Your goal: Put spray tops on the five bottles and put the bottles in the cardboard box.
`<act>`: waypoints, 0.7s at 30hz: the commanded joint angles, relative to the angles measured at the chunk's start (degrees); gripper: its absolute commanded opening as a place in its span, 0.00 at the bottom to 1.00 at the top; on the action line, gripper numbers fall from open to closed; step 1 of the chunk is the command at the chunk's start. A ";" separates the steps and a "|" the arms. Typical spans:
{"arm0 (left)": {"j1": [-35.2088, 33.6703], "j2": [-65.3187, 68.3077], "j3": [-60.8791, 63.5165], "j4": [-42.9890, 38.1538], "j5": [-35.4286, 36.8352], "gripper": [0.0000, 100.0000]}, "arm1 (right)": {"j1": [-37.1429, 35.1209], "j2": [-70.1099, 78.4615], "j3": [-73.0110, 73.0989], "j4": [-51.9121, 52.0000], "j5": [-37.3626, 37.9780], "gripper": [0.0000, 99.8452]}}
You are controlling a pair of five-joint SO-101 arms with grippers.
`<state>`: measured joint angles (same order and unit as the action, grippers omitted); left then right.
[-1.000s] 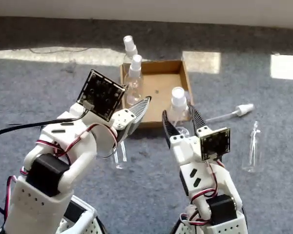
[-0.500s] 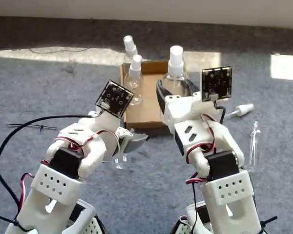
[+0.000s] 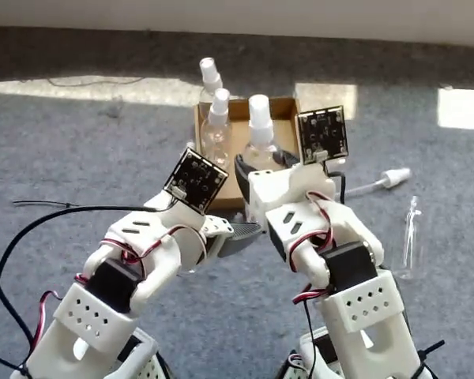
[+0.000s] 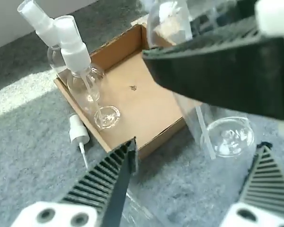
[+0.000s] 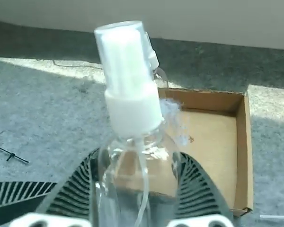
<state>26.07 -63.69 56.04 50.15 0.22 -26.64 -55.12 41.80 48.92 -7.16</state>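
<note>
My right gripper [image 3: 262, 172] is shut on a clear bottle [image 3: 261, 142] with a white spray top [image 5: 128, 80], held upright over the cardboard box [image 3: 283, 126]. In the right wrist view the bottle [image 5: 137, 165] sits between the ribbed fingers [image 5: 199, 189]. A second capped bottle [image 3: 217, 130] stands inside the box by its left wall. A third [image 3: 209, 79] stands at the box's far left corner. My left gripper [image 3: 238, 234] hangs open just in front of the box. In the left wrist view its fingers [image 4: 109, 184] are spread wide over the carpet.
A loose spray top [image 3: 393, 177] and an uncapped bottle [image 3: 411, 237] lie on the grey carpet to the right. Another loose spray top [image 4: 78, 134] lies by the box's left wall. Both arms crowd the space in front of the box.
The right arm kept the capped bottle at about the same height and moved it slightly left over the box. The left arm dropped lower and swung right toward the box's front edge.
</note>
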 commanded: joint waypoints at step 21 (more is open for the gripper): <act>-4.26 2.42 1.89 -6.42 -2.20 0.35 | -0.48 -0.40 -1.98 8.66 2.46 0.00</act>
<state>23.60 -61.41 57.89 45.76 -1.71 -26.64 -55.12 41.80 56.22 -6.99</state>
